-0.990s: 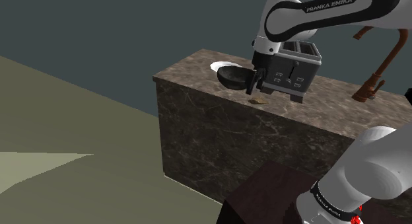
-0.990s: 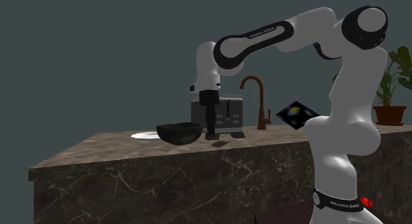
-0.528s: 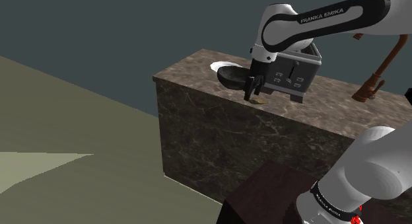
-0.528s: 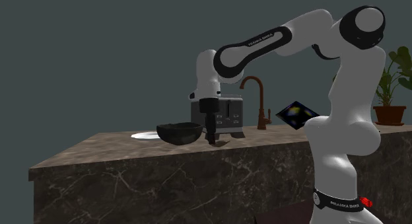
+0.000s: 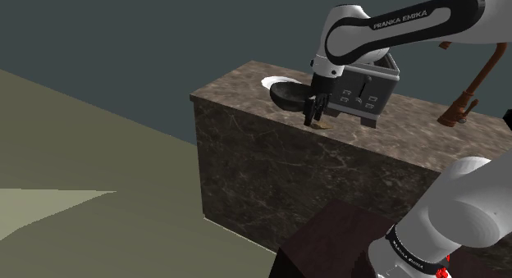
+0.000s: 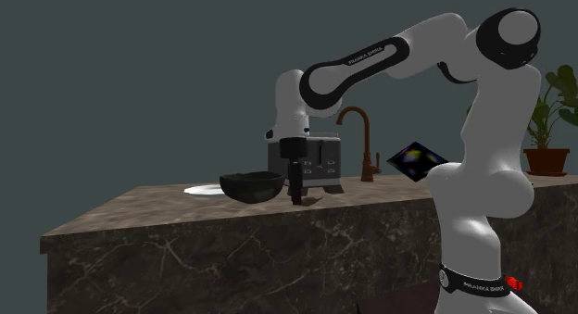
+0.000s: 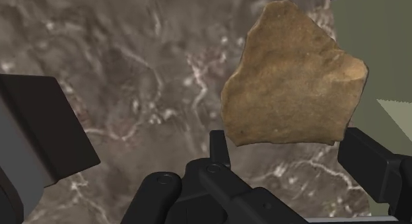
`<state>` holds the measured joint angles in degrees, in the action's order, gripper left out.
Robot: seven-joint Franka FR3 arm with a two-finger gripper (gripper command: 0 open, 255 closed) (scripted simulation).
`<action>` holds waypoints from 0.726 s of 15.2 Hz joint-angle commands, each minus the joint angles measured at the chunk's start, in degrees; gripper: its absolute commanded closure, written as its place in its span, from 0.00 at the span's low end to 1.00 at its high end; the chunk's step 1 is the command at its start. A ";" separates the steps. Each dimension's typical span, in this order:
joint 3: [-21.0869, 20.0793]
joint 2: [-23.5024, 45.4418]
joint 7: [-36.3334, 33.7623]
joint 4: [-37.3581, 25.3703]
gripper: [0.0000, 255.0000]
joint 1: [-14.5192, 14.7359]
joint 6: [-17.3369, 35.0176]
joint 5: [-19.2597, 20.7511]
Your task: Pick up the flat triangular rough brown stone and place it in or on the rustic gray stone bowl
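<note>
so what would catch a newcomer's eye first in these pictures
The white arm bends down over the dark marbled counter, its black hand open and low beside a dark bowl. In the wrist view, a rough brown stone lies flat on the counter, untouched, just ahead of the spread fingers.

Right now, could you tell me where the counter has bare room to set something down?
Bare: the counter end left of the white plate in the second exterior view, and the stretch between toaster and faucet. Crowded: bowl, stone and gripper before the toaster.
</note>
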<state>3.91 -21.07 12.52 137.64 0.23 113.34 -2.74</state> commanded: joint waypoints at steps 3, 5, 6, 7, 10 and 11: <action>0.01 -0.01 0.00 0.05 1.00 -0.01 -0.06 0.01; 0.01 0.00 0.01 0.04 1.00 -0.01 -0.06 0.01; 0.02 0.01 0.01 0.04 1.00 -0.01 -0.05 0.01; 0.01 0.02 0.01 0.06 1.00 -0.01 -0.01 0.01; -0.03 -0.66 -0.17 -1.70 1.00 -0.02 -2.45 0.08; -0.04 -0.86 -0.22 -2.31 1.00 -0.03 -3.25 0.10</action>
<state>3.85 -21.92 12.31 135.96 0.22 110.76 -2.66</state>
